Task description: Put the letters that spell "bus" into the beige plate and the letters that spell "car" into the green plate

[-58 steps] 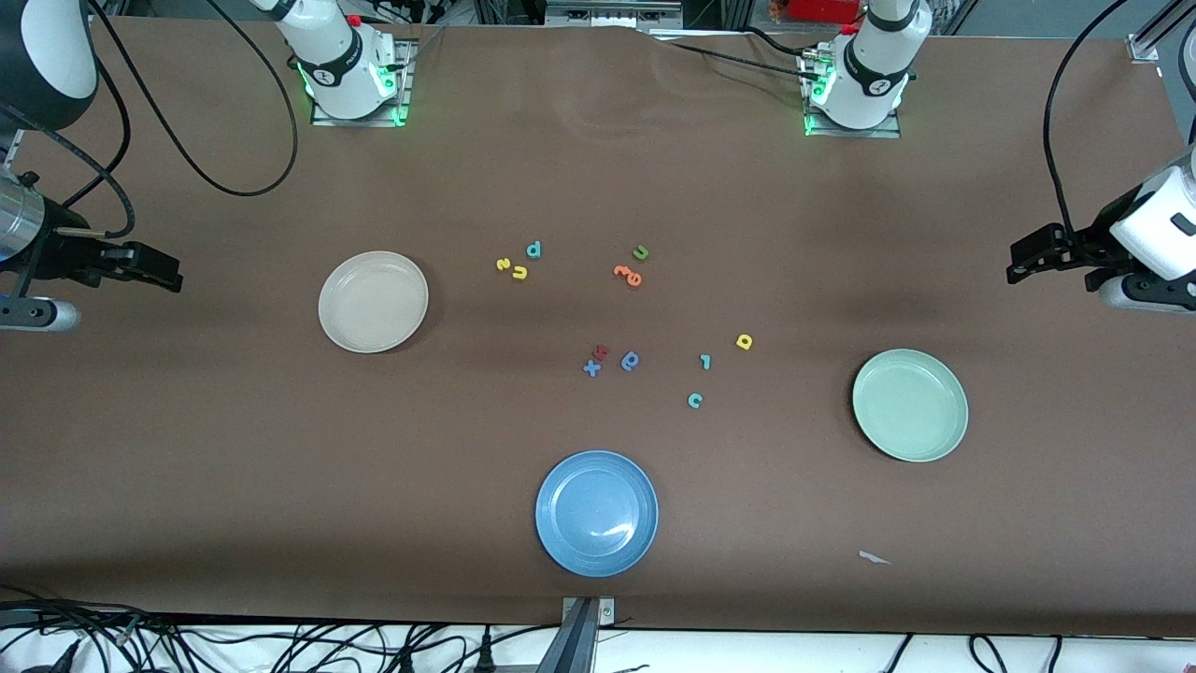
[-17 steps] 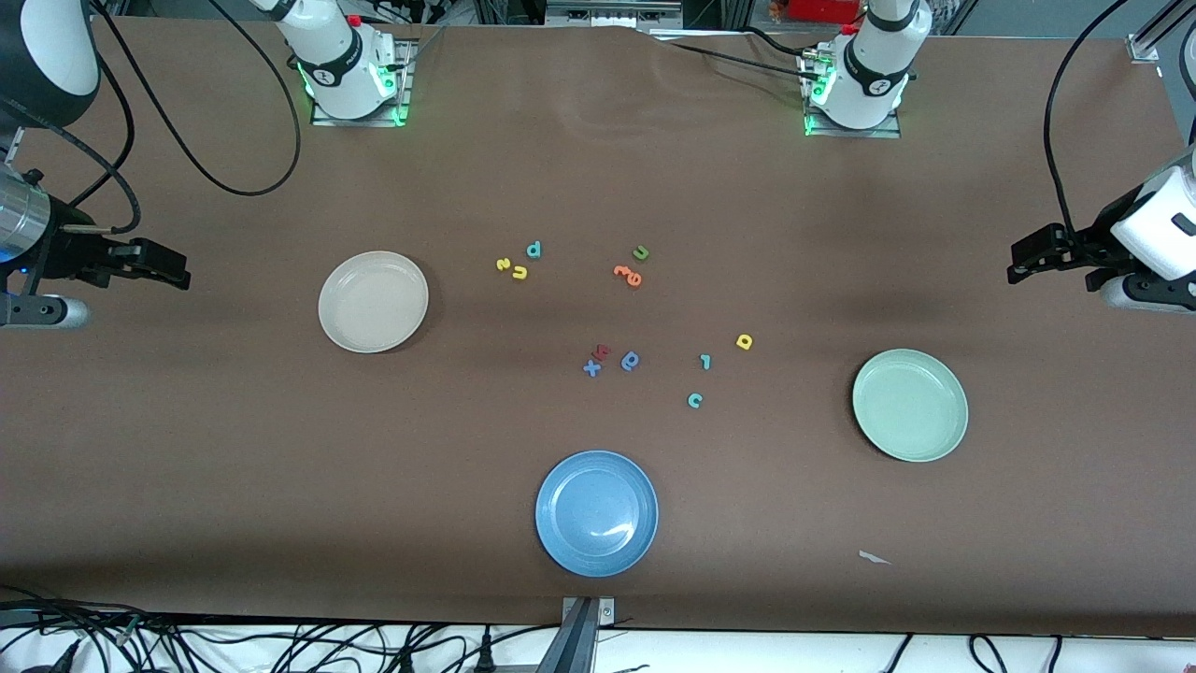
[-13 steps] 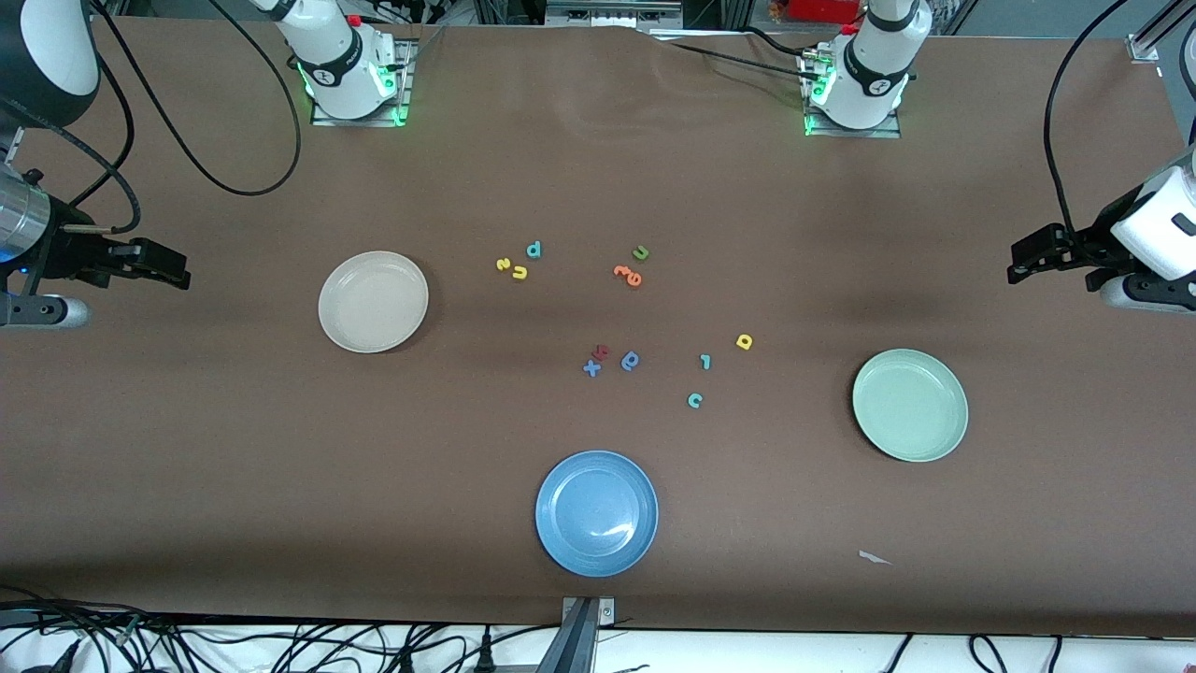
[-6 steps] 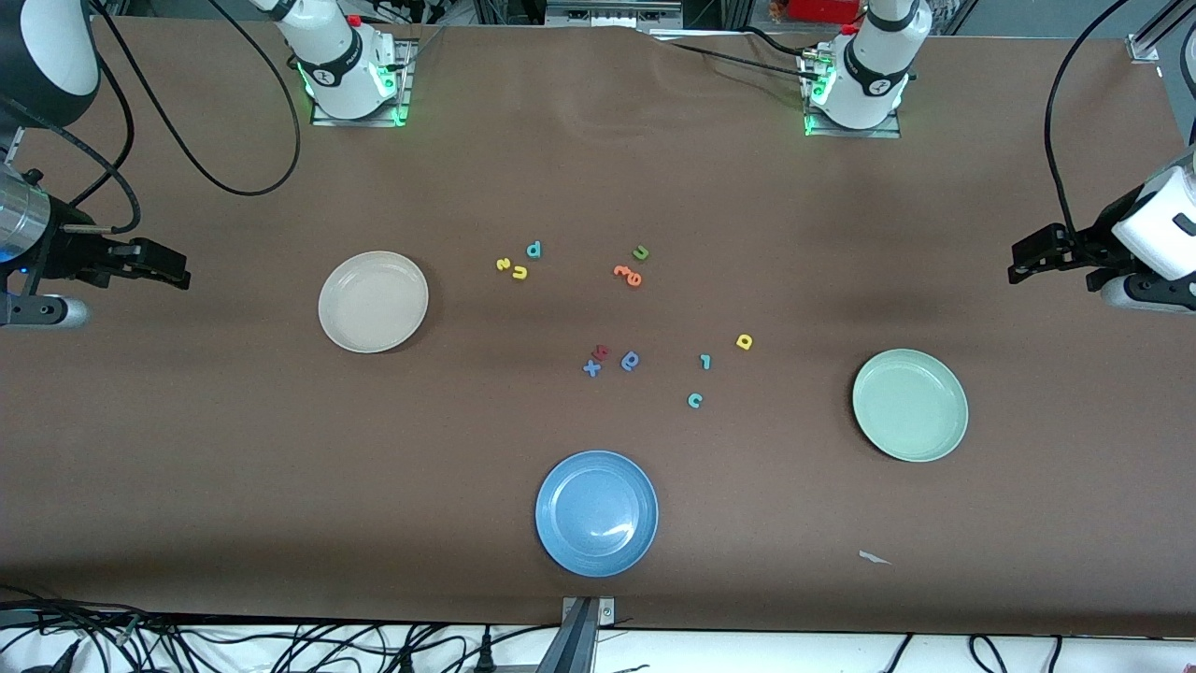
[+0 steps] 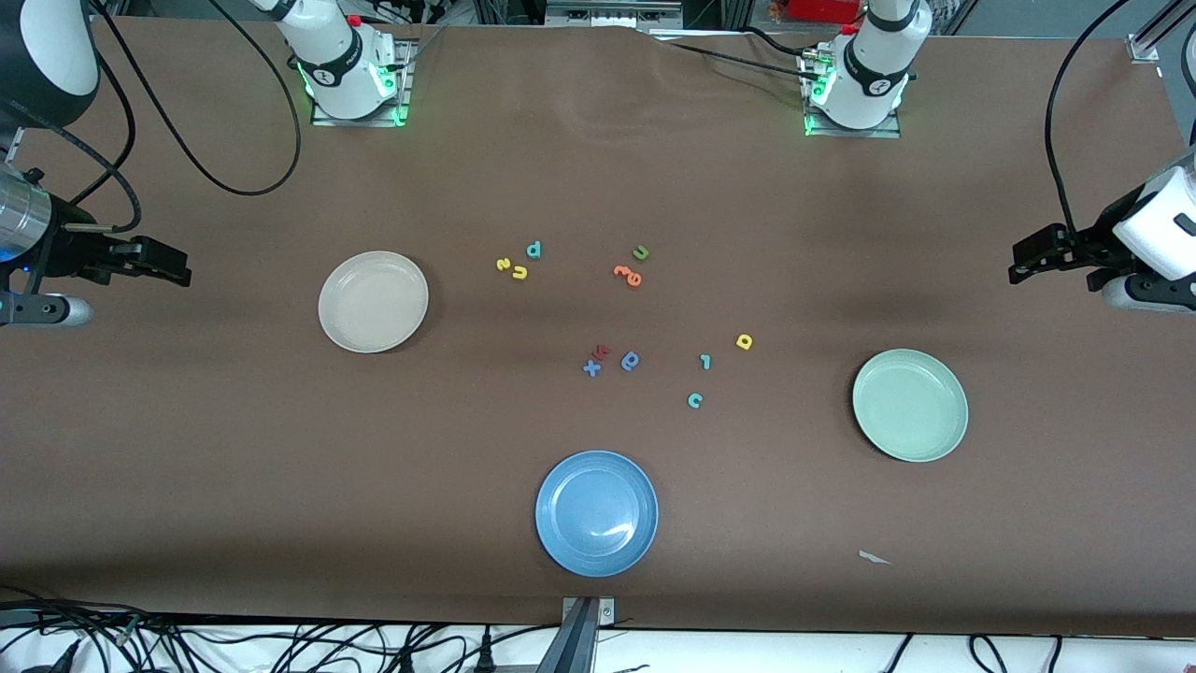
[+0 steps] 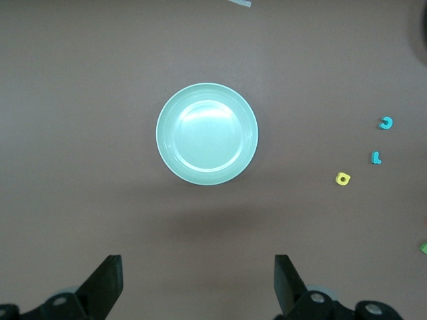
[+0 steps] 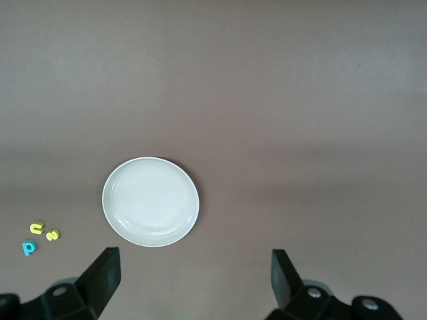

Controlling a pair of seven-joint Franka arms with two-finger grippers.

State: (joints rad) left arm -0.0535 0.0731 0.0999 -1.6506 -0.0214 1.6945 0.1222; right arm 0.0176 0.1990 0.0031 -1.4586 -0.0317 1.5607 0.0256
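The beige plate lies toward the right arm's end, the green plate toward the left arm's end. Beside the beige plate lie the teal b, yellow u and yellow s. Nearer the green plate are the teal c, teal r and yellow a. My right gripper and left gripper hang open and hold nothing, high over the table's two ends.
A blue plate sits close to the front camera. A green u, orange letters, a red letter, a blue x and a blue looped letter lie mid-table. A paper scrap lies near the table's front edge.
Since the earliest frame my right gripper has edged slightly toward the beige plate. Over the last second nothing has visibly moved.
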